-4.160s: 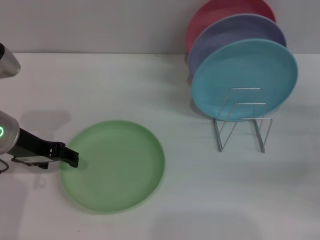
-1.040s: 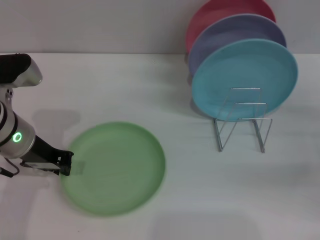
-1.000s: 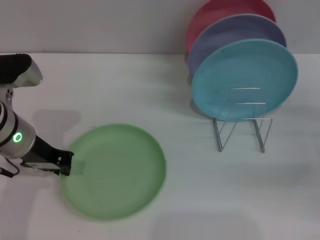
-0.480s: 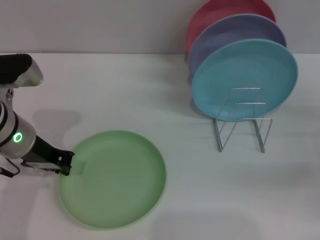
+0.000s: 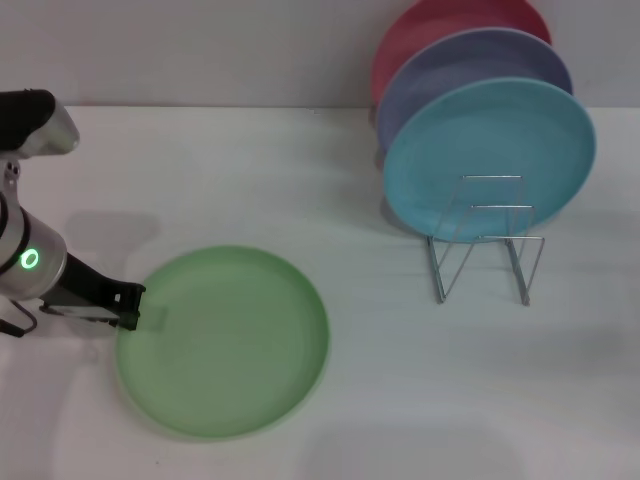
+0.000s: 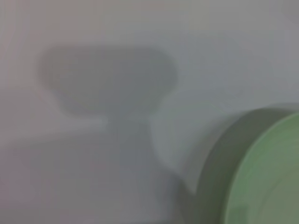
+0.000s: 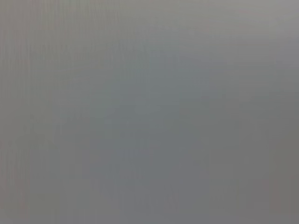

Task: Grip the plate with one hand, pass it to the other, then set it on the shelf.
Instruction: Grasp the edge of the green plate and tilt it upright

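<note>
The light green plate [image 5: 222, 342] hangs low over the white table at the near left, and its rim [image 6: 271, 177] also shows in the left wrist view with a shadow under it. My left gripper [image 5: 128, 305], on the silver-grey arm with the green ring light, is shut on the plate's left rim. The wire shelf [image 5: 485, 245] stands at the right, its two front loops bare. My right gripper is out of view; the right wrist view shows only flat grey.
A sky-blue plate [image 5: 488, 160], a lavender plate [image 5: 470, 70] and a pink plate [image 5: 440, 25] stand upright in the back of the rack. The grey wall runs along the table's far edge.
The left arm has shifted slightly left and away from me, and the green plate has moved with it, sitting a little farther back than half a second ago.
</note>
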